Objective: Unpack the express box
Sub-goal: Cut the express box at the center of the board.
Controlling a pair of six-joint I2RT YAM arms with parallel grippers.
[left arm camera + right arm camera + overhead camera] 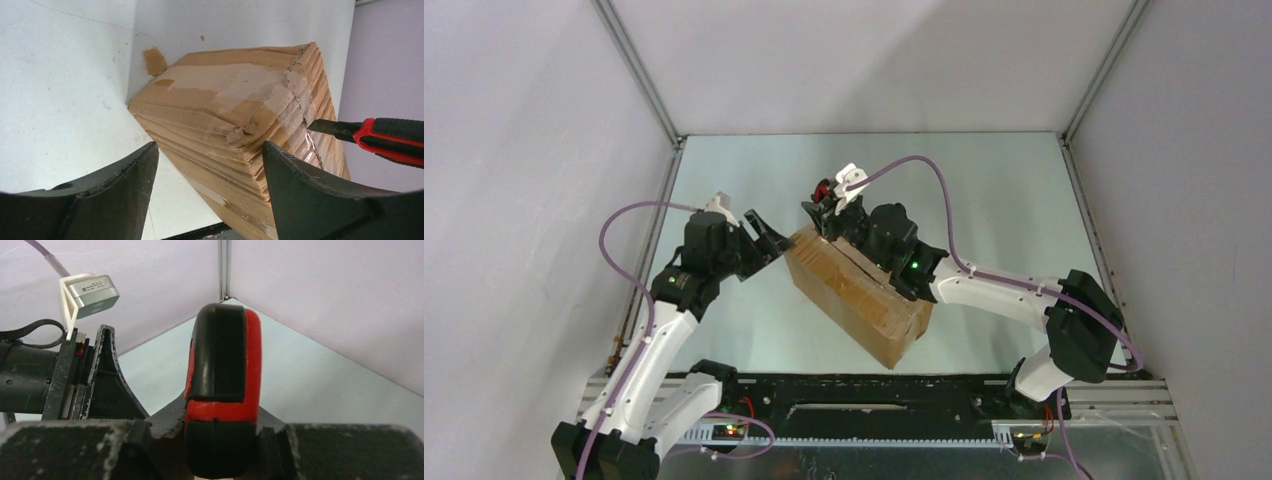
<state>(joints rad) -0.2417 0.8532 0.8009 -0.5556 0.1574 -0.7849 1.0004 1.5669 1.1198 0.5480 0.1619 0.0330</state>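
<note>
My left gripper [769,240] [209,150] had its jaws wide apart, and nothing was clamped. The express box [859,290] [240,130] lay on the table [724,330] straight ahead of those jaws. Its crumpled, taped end corner poked in between the fingertips [145,160]. I couldn't tell whether either pad touched cardboard. The box ran slantwise away from the left jaws and passed under my right gripper [829,215] [220,440]. The right jaws were clamped on the utility knife [822,190] [385,135] [222,365], its red-and-black handle standing up between the fingers. From the left jaws, the knife came in from the right, blade tip at the clear tape on the box's end edge. A small cardboard scrap [155,60] lay on the table beyond the left jaws, just past the box's far corner.
</note>
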